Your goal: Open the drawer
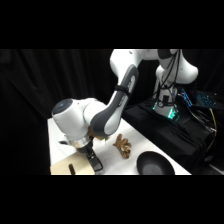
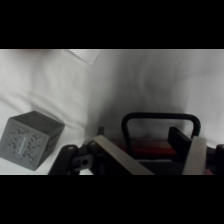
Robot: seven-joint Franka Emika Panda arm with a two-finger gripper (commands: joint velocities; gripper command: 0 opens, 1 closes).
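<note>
The drawer's reddish front (image 2: 150,149) sits low in the wrist view, and its black loop handle (image 2: 160,117) stands up from it. My gripper (image 2: 157,152) is open. One grey finger (image 2: 117,156) slants in left of the handle and the other finger (image 2: 196,155) stands at the handle's right end, so the loop lies between them. In the side view the gripper (image 1: 92,159) hangs low at the right end of the pale wooden cabinet (image 1: 62,167) at the table's front left. How far out the drawer stands cannot be made out.
A small grey cube (image 2: 30,140) rests on the white table (image 2: 150,75) left of the handle. A brown lumpy object (image 1: 122,146) and a black bowl (image 1: 155,164) lie right of the gripper. Black cloth and electronics (image 1: 170,107) flank the table's right.
</note>
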